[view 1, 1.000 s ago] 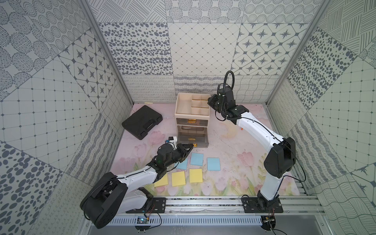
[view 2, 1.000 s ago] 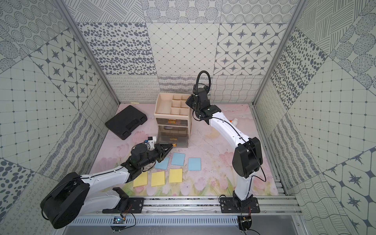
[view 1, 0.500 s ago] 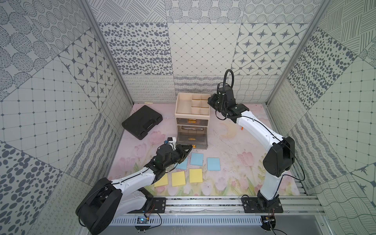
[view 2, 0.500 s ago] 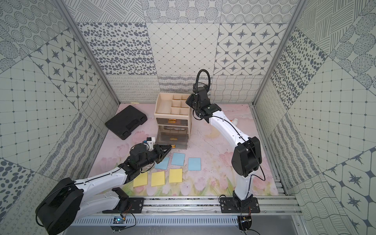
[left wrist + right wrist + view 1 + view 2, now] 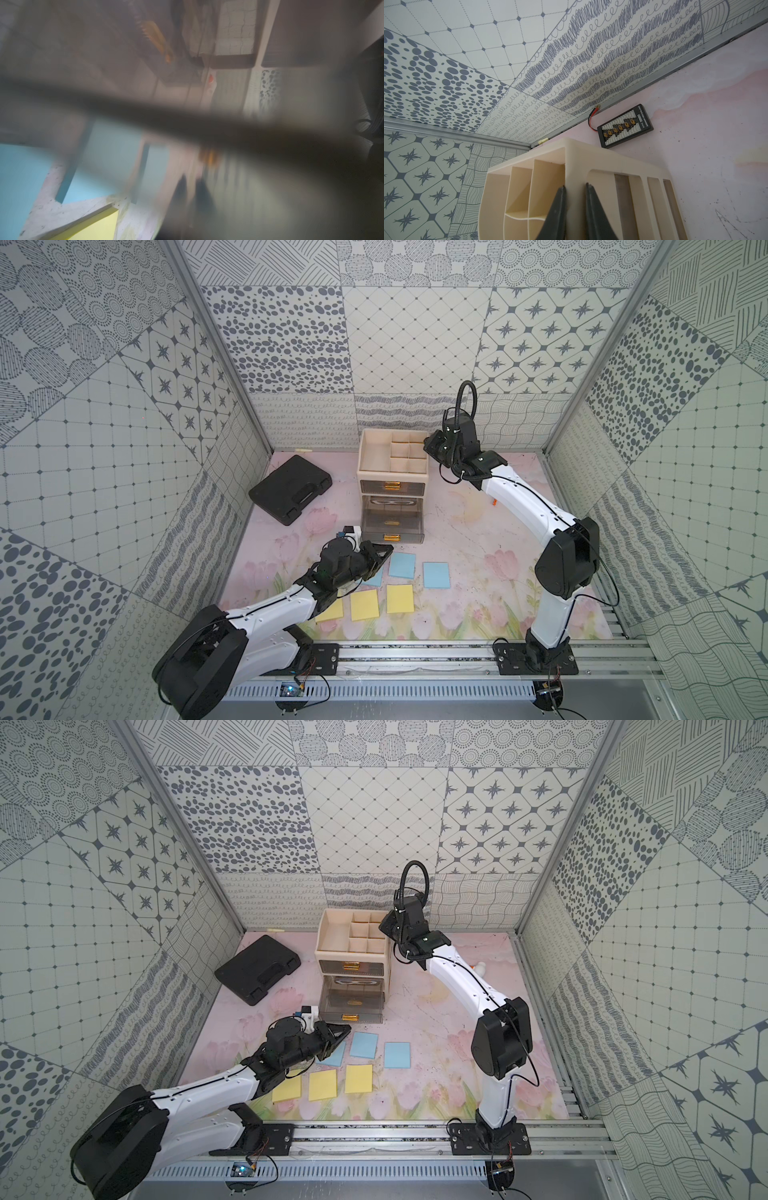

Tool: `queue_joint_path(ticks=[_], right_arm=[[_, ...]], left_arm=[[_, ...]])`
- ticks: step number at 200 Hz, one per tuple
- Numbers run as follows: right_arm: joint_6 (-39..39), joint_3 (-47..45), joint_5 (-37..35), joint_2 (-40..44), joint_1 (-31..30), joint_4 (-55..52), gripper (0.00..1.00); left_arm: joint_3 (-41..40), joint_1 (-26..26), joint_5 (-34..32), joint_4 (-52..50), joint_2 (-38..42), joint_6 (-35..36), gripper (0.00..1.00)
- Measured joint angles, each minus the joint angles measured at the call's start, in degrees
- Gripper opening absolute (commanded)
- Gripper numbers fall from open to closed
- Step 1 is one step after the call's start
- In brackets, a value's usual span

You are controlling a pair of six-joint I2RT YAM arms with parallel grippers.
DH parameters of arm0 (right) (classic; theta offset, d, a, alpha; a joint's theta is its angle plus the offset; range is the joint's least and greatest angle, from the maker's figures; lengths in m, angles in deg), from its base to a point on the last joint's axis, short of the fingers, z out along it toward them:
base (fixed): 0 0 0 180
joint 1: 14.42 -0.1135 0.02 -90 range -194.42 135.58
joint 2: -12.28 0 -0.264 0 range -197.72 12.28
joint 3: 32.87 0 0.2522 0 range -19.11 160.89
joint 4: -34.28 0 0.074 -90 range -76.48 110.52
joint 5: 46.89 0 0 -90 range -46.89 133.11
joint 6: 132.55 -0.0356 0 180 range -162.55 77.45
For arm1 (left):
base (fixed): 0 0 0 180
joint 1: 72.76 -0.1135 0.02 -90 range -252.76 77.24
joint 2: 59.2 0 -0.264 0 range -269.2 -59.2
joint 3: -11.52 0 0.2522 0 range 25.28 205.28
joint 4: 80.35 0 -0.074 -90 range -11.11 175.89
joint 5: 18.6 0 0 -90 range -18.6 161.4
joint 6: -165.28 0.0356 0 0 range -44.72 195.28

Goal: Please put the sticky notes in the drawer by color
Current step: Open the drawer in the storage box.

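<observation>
- The drawer cabinet [image 5: 392,479] stands at 12 o'clock on the mat. At least one of its lower drawers is pulled out toward 6 o'clock.
- The right gripper [image 5: 575,185] is at the cabinet's 3 o'clock top edge. In the right wrist view its fingers sit either side of the tray's cream side wall, nearly together, and appear clamped on it. I judge that it is steadying the cabinet.
- The left gripper [image 5: 384,551] sits low over the mat, just off the drawer front at about 7 o'clock. Its tips are together and point toward 2 o'clock, with nothing visible between them. The left wrist view is too blurred to add more.
- Three blue sticky notes [image 5: 402,565] lie flat in a row at 6 o'clock of the cabinet. The one at the 9 o'clock end is partly hidden under the left gripper.
- Three yellow sticky notes [image 5: 400,598] lie in a second row just beyond them toward 6 o'clock.
- No pink notes show on the mat, and I cannot tell whether any are inside a drawer.
- Step in hand, as I judge it: pulling the lower drawer open by its handle.
- The next move calls for keeping the left gripper at the drawer front, by its handle.
- A black case [image 5: 291,489] lies at 10 o'clock, well apart.
</observation>
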Motion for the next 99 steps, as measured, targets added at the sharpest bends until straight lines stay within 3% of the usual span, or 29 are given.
queue_joint_path(ticks=[21,38,57,99], right_arm=[[0.26,-0.02,0.04,-0.07,0.09,0.26,0.0],[0.39,-0.02,0.07,-0.07,0.09,0.28,0.0],[0.94,-0.09,0.13,-0.04,0.11,0.44,0.12],[3.76,-1.14,-1.09,1.49,0.2,-1.53,0.43]], left_arm=[[0.0,0.07,0.5,-1.36,0.48,0.57,0.13],[0.09,0.07,0.7,-2.29,0.94,1.16,0.3],[0.81,0.07,1.05,-4.55,2.1,1.77,0.49],[5.64,0.07,2.38,-13.97,7.89,3.43,0.69]])
